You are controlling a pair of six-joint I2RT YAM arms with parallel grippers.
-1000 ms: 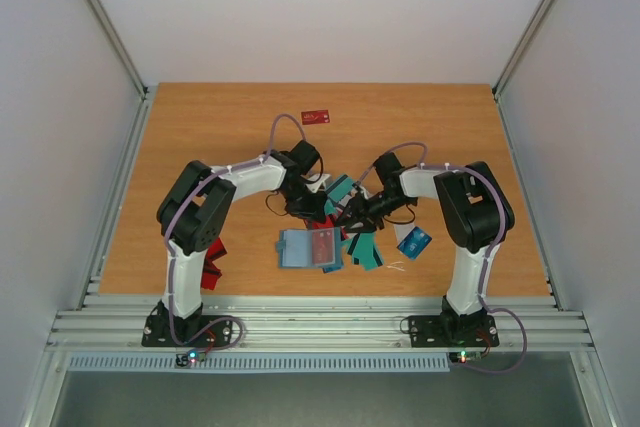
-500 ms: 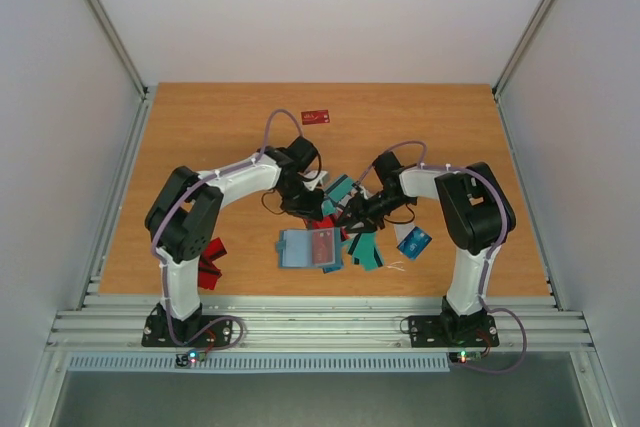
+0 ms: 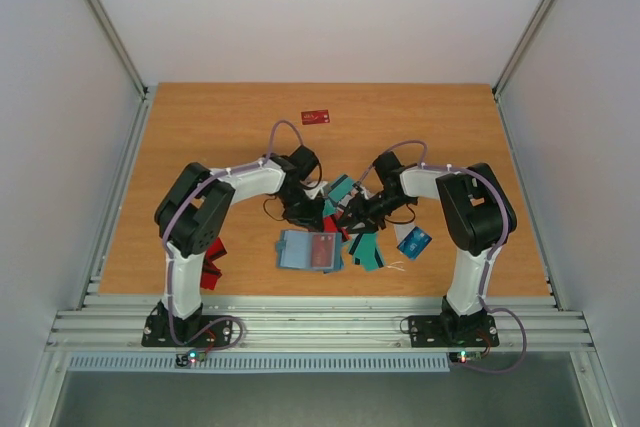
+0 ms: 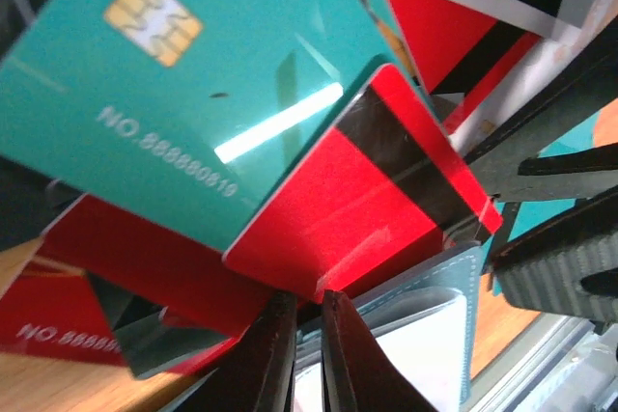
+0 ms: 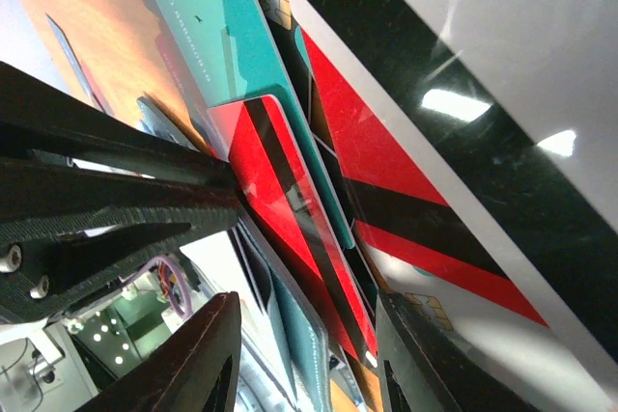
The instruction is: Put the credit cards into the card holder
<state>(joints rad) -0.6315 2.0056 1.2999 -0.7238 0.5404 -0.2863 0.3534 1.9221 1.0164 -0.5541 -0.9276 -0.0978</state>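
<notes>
The card holder (image 3: 297, 250) lies open near the table's front, teal with pale pockets, and a red card (image 3: 324, 244) sits in its right half. A heap of credit cards (image 3: 341, 193) in red, teal and white lies just behind it. My left gripper (image 3: 306, 210) is low at the heap's left side. In the left wrist view its jaws (image 4: 307, 298) are almost together, tips at the corner of a red black-striped card (image 4: 357, 200), nothing between them. My right gripper (image 3: 350, 217) stands open at the heap's right, the same red card (image 5: 290, 229) and the holder's edge (image 5: 299, 344) between its fingers.
One red card (image 3: 315, 116) lies alone far back. A blue card (image 3: 413, 240) rests right of the heap, teal cards (image 3: 366, 251) beside the holder, and red cards (image 3: 212, 263) under the left arm's elbow. Metal rails run along the table's sides and front.
The left arm's elbow swung outward to the left and came back, and its gripper settled slightly nearer the holder. The right arm has hardly moved.
</notes>
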